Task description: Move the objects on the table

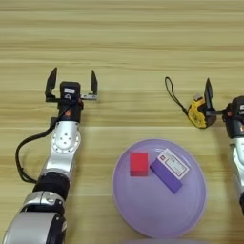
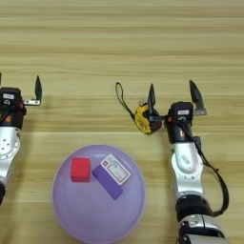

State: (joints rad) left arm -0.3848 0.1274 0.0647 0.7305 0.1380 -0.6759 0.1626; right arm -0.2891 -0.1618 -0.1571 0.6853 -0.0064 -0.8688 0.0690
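Note:
A round lilac plate (image 2: 95, 214) lies near the table's front edge. On it sit a small red cube (image 2: 80, 169) and, just right of the cube, a purple block (image 2: 108, 183) with a white-red label. A yellow-and-black tape measure (image 2: 142, 119) lies on the wood beyond the plate, its black cord loop (image 2: 121, 97) trailing to the left. My right gripper (image 2: 174, 97) is open, and its left finger (image 2: 151, 99) hovers above the tape measure; nothing is between the fingers. Further left, my left gripper (image 1: 72, 82) is open and empty above bare wood.
The light wooden table (image 1: 124, 38) stretches across the whole far half of both views. A black cable (image 1: 21, 157) loops beside my left forearm, and another (image 2: 221, 188) beside my right forearm.

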